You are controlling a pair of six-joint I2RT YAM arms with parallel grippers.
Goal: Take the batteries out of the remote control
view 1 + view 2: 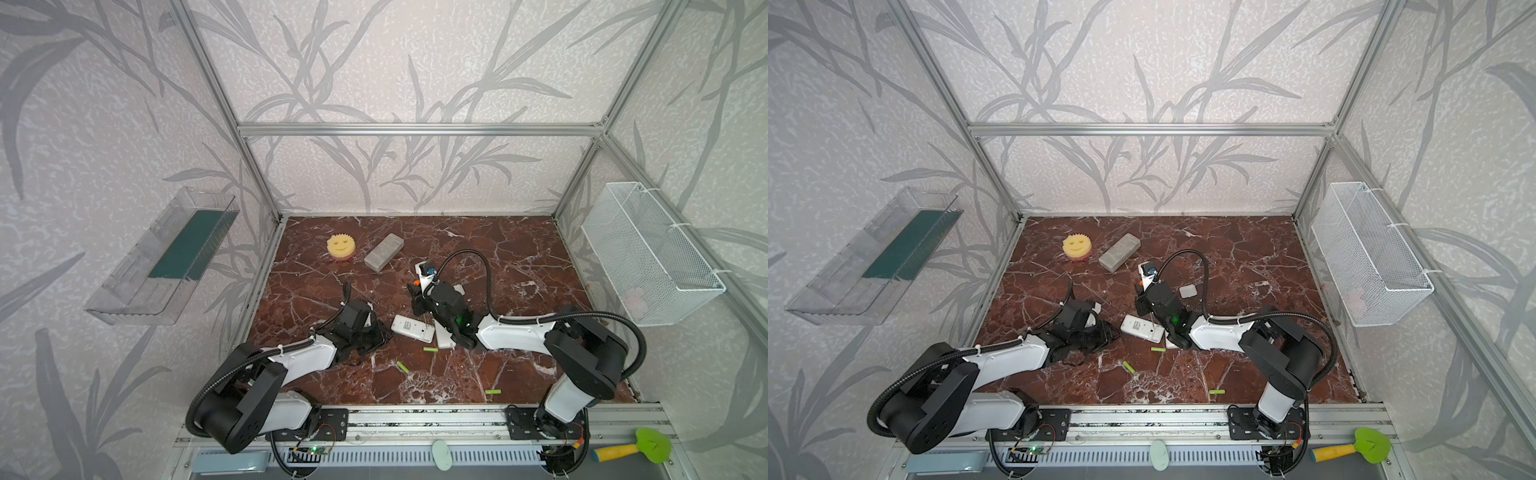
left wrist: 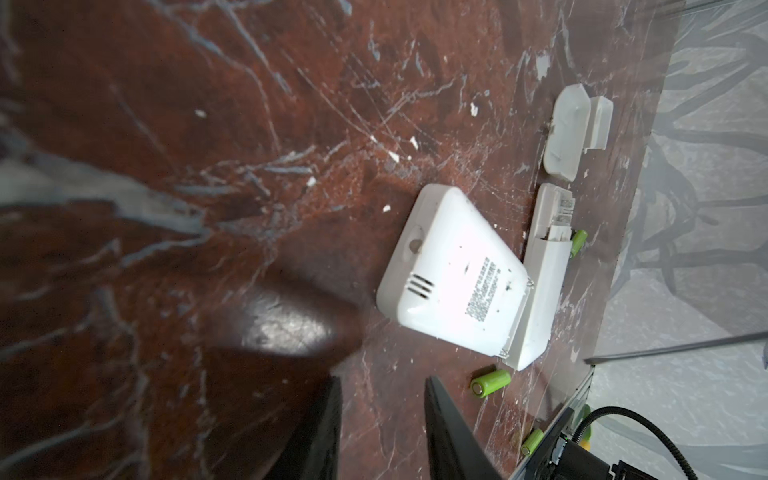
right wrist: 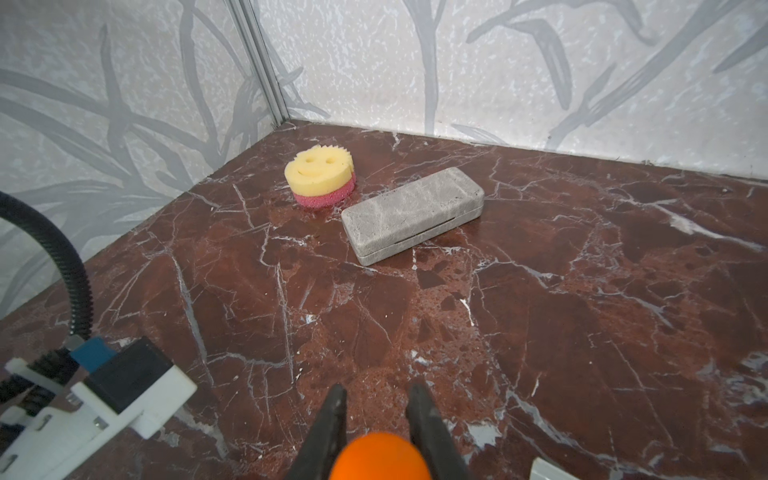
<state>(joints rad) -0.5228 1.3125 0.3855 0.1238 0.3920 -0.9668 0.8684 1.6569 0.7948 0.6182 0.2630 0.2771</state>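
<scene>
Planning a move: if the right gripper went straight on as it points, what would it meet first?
Probably the grey case, in line ahead of the right gripper; if it slants down, the table first.

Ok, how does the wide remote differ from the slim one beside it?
The wide remote is much broader than the slim remote. The wide remote shows vent slits and a printed label; the slim remote shows an open, empty battery bay at one end. Both are white, lie on the table and touch along one edge.
</scene>
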